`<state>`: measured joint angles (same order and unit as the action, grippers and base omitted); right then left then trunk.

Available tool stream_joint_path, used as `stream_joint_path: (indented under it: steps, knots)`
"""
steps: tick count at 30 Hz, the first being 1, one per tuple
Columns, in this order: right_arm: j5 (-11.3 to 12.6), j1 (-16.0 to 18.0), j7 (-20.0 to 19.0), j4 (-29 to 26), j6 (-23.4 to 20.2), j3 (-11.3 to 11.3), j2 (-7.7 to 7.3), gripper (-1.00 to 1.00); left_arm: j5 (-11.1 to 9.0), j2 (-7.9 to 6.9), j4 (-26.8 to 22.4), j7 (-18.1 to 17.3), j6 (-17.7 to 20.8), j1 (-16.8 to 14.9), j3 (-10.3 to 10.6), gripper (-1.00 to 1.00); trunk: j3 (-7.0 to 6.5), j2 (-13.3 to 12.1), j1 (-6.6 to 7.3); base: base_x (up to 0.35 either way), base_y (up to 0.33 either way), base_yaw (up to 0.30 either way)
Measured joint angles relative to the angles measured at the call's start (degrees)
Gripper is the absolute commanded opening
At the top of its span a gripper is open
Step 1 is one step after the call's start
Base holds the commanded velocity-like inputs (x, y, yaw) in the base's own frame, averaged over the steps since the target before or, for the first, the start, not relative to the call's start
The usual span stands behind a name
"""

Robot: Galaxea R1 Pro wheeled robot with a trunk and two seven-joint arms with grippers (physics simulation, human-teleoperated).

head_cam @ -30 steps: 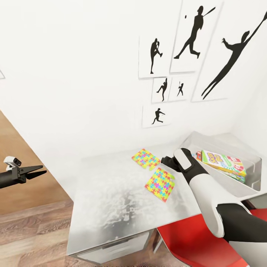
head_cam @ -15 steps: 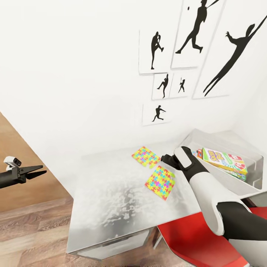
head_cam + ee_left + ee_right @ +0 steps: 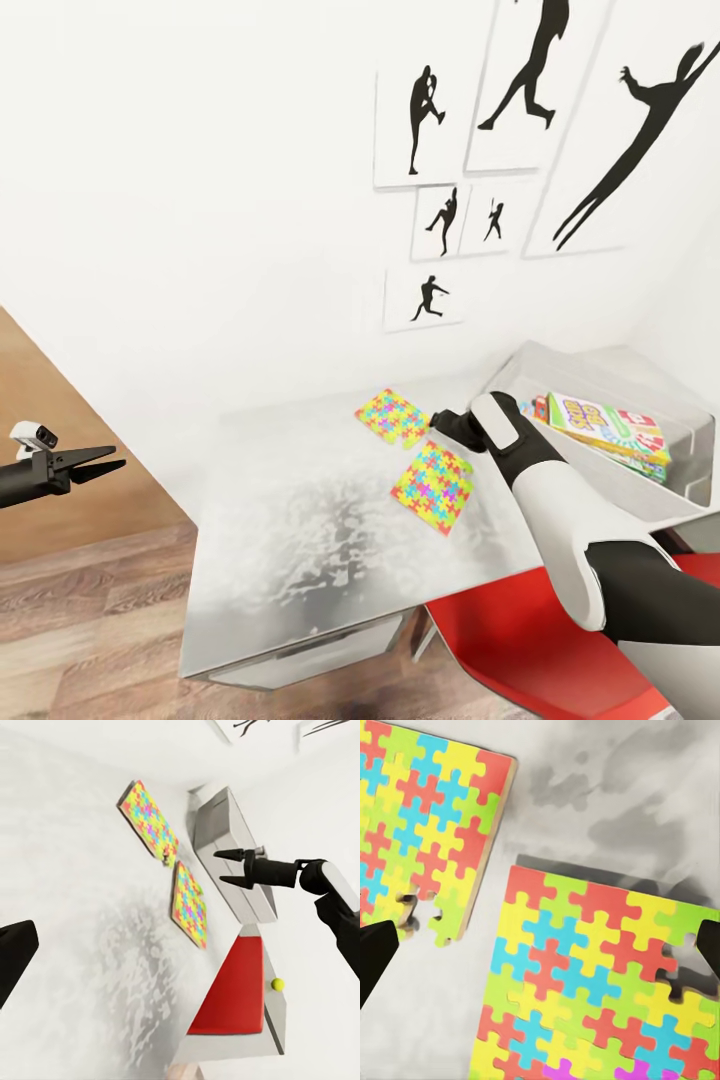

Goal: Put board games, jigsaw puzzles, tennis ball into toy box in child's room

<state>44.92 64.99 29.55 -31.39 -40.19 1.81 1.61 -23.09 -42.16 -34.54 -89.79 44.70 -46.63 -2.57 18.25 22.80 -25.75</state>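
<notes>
The toy box (image 3: 640,500) at the table's right end already holds the SKIP-BO game (image 3: 608,425); whatever else lies in it is hidden from the head view. Both puzzles are not yet put away: the far puzzle (image 3: 393,417) and the near puzzle (image 3: 433,485) lie flat, just beside each other on the table (image 3: 290,540), close to the box. The ball (image 3: 277,983) seems, in the left wrist view, to sit low by the red chair (image 3: 520,640), not in the box. The right gripper (image 3: 229,867) hangs above the puzzles, jaws open and empty, so a puzzle looks next. The left gripper (image 3: 100,462) is held off to the side over the plank floor (image 3: 90,630), jaws open, holding nothing. The pale grey, mottled tabletop stands against a white wall hung with black sports prints (image 3: 520,150).
</notes>
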Motion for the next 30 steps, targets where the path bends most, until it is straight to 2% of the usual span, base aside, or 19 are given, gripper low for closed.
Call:
stream_joint_path:
  steps: [30]
  knots:
    - [-0.11,-0.08,-0.76,0.26,0.0,0.16,-0.34,1.0,0.0,0.0,0.0,0.0,-0.01,0.0,-0.02,1.0,2.81,0.0,0.0,0.0,0.0,0.0]
